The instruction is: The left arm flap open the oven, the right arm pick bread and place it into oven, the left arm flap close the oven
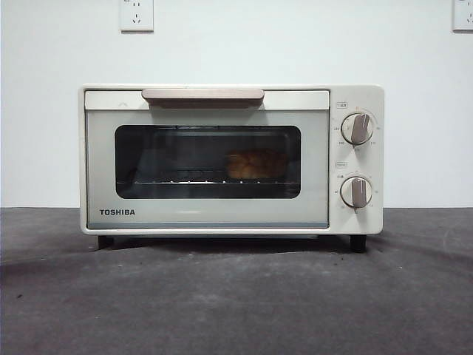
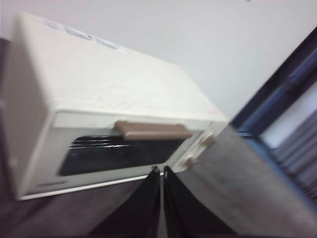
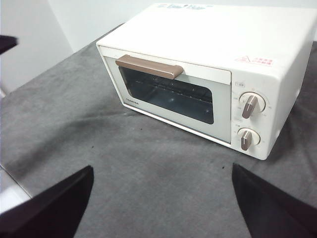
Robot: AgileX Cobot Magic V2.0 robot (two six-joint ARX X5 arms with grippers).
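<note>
Left gripper: its two black fingers are pressed together, clenched on nothing, tips apart from the oven and pointing toward the lower edge of its door. This wrist picture is blurred.

Right gripper: fingers spread wide, released, empty. They hang above bare worktop, well apart from the oven, which stands beyond them with its front turned toward them.

Oven: cream-white box marked TOSHIBA, door shut and upright. Beige bar handle runs along the top of the door; dark glass window below it. Two beige knobs sit one above the other on the panel right of the door in the front view. The oven stands on short dark feet.

Bread: golden-orange lumpy piece inside the oven, seen through the glass, resting on the wire rack toward the knob side of the window. It is far from both sets of fingers, behind the closed door. It cannot be made out in either wrist view.

Worktop: dark grey, cloth-like, matt. Neither arm shows in the front view.

Room: plain white wall behind the oven, with a white socket plate high on it and part of a second at the top corner. A dark frame shows beside the worktop in the left wrist view.
</note>
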